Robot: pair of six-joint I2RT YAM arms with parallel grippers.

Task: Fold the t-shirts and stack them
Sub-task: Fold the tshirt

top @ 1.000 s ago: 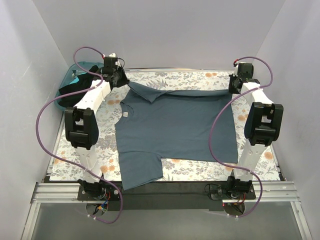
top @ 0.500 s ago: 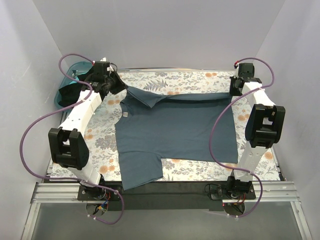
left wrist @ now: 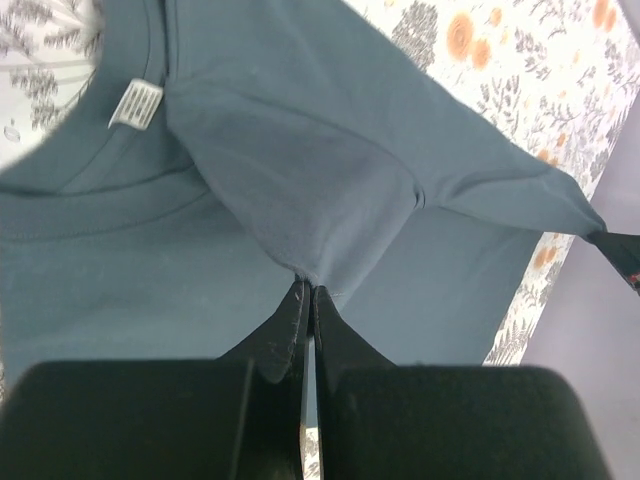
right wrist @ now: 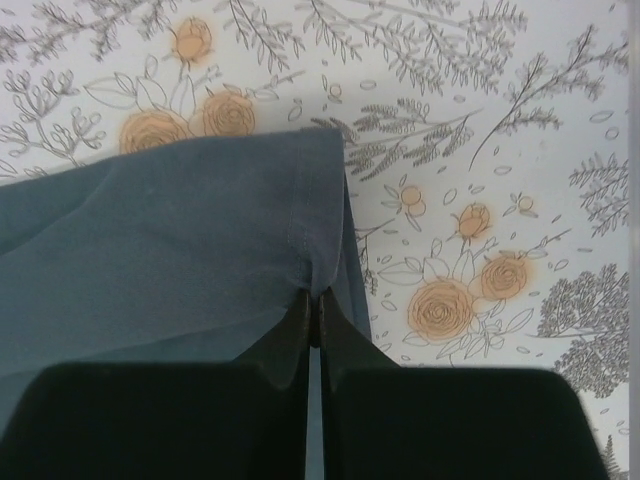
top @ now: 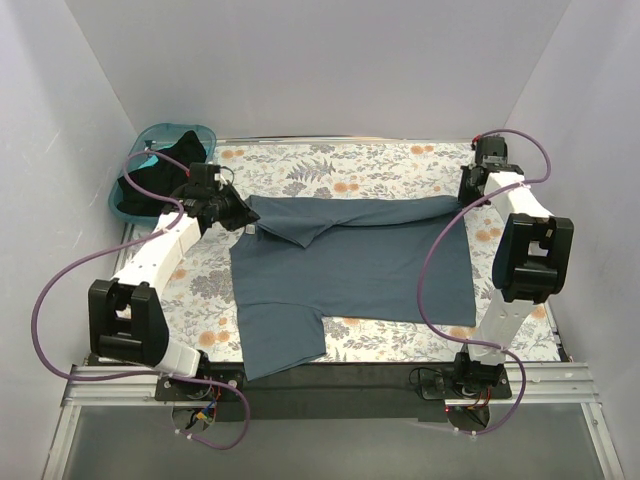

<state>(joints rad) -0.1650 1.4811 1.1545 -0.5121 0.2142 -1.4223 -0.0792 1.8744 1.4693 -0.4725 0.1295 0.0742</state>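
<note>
The slate blue-grey t-shirt (top: 350, 265) lies spread on the floral table, its far edge folded over toward the front. My left gripper (top: 243, 216) is shut on the shirt's folded far sleeve near the collar; the left wrist view shows the pinched cloth (left wrist: 310, 215) and the white neck label (left wrist: 135, 103). My right gripper (top: 466, 188) is shut on the shirt's far right hem corner (right wrist: 310, 270), held just above the table. A black t-shirt (top: 160, 170) lies bunched in the teal basket at far left.
The teal plastic basket (top: 178, 131) sits at the table's far left corner. The floral tablecloth (top: 350, 165) shows bare behind the folded shirt edge. White walls close in left, right and back. The shirt's near sleeve (top: 280, 345) hangs at the front edge.
Both grippers have pulled the shirt's far edge toward the front, so the fold has widened. The left arm swung down and nearer, away from the basket. The right gripper moved slightly nearer.
</note>
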